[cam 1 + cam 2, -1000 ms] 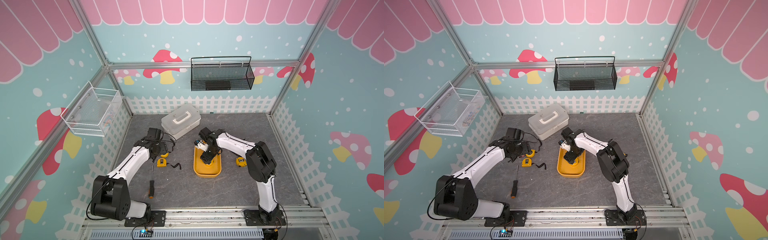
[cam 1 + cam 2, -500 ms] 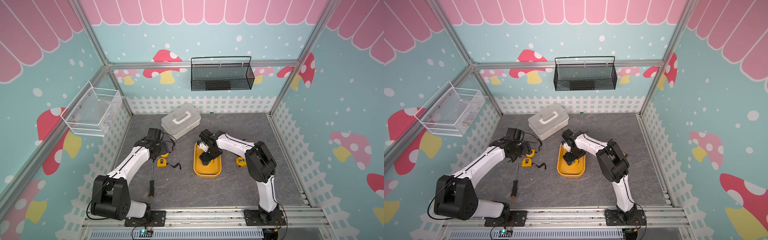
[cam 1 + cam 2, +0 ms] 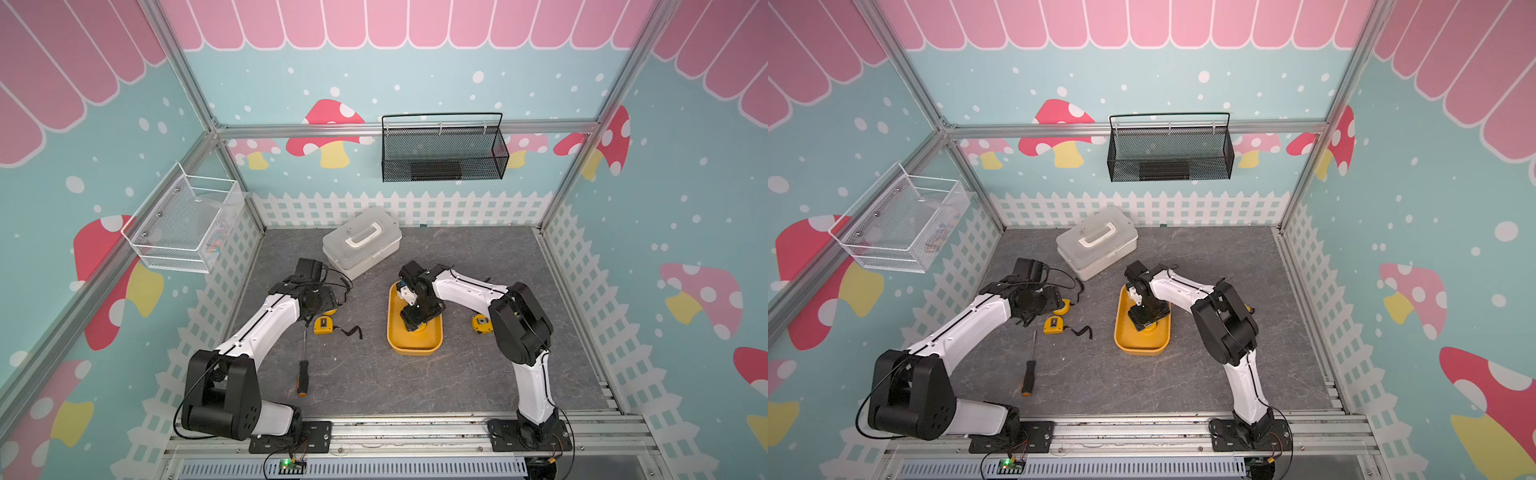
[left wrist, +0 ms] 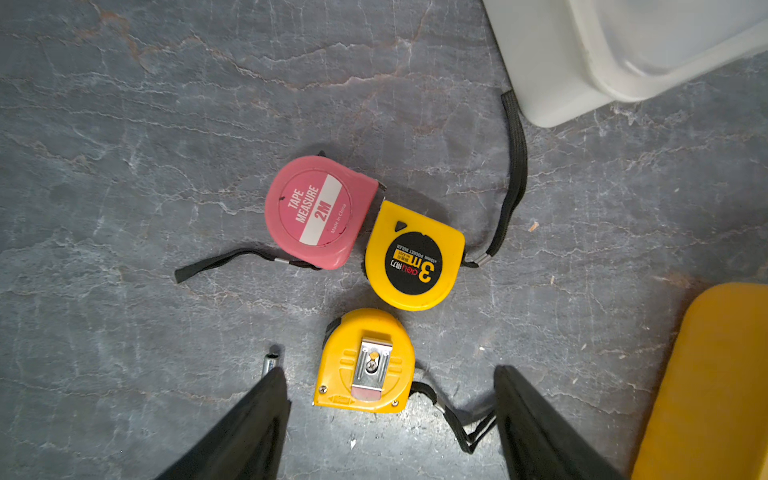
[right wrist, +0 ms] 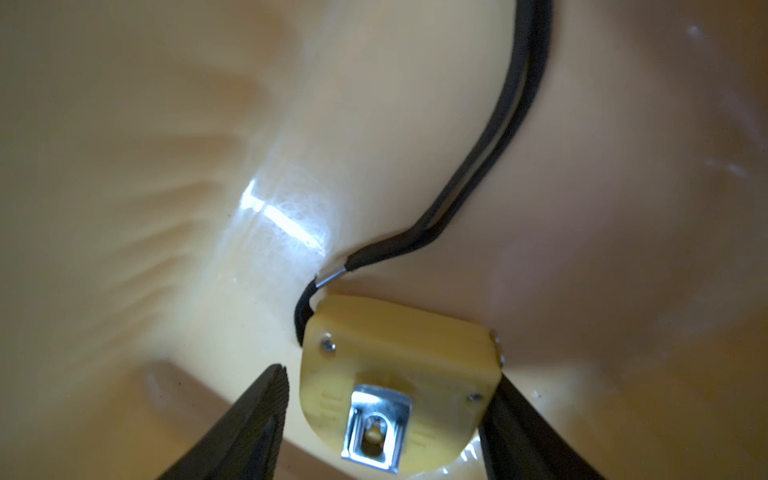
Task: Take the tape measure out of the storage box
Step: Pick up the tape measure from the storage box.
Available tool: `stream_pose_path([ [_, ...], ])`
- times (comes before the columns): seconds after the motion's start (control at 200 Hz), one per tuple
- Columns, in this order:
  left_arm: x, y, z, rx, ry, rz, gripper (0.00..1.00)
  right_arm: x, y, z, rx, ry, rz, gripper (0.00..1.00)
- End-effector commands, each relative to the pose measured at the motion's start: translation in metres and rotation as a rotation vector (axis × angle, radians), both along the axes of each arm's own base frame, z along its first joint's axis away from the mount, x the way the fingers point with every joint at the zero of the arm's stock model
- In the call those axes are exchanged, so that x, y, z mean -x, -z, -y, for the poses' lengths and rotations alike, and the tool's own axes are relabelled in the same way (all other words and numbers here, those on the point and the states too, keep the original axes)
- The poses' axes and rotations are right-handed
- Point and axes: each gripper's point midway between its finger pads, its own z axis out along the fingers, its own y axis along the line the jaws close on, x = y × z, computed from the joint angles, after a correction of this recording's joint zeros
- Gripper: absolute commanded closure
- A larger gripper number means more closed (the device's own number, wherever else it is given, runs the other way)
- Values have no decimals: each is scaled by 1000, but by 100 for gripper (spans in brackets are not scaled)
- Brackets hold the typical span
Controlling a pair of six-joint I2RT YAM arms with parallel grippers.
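Tape measures ring the yellow bin as I go after the one inside it. At 9 o'clock from the bin in both top views, my left gripper [image 4: 388, 370] hangs with its jaws spread and empty above three tape measures on the grey table [image 3: 374, 382]: a pink tape measure [image 4: 316, 212], a yellow tape measure marked 3m [image 4: 415, 257] and a clip-side-up tape measure [image 4: 365, 361]. I judge that arm is parked there to stay out of the way. The screwdriver [image 3: 302, 365] lies at 7 o'clock from it, and the white lidded case [image 3: 361, 241] sits at 1 o'clock.

At the centre, my right gripper [image 5: 390, 372] reaches down into the storage box [image 3: 415, 351]. Its jaws stand either side of the tape measure [image 5: 399, 345], which lies clip-up on the box floor with its black strap [image 5: 498, 137] trailing away. One finger touches the case and a sliver of floor shows beside the other, so I cannot tell if this is a firm pinch. Straddling the flat sides should give the straightest lift.

A spare yellow tape measure [image 3: 480, 324] sits on the table at 3 o'clock from the box.
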Motion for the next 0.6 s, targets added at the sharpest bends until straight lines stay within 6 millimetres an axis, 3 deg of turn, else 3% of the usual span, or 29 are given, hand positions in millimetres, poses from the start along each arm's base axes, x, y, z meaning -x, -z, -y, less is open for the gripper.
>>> stream_pose_path([
  [0.0, -1, -1, -2, 5, -16, 16, 21, 5, 5, 2, 15, 6, -13, 36],
  [0.315, -4, -5, -1, 10, -10, 26, 21, -5, -16, 12, 5, -1, 33, 43],
  [0.595, -8, -6, 1, 15, -1, 26, 21, -38, -75, 27, -80, 23, 154, 46],
])
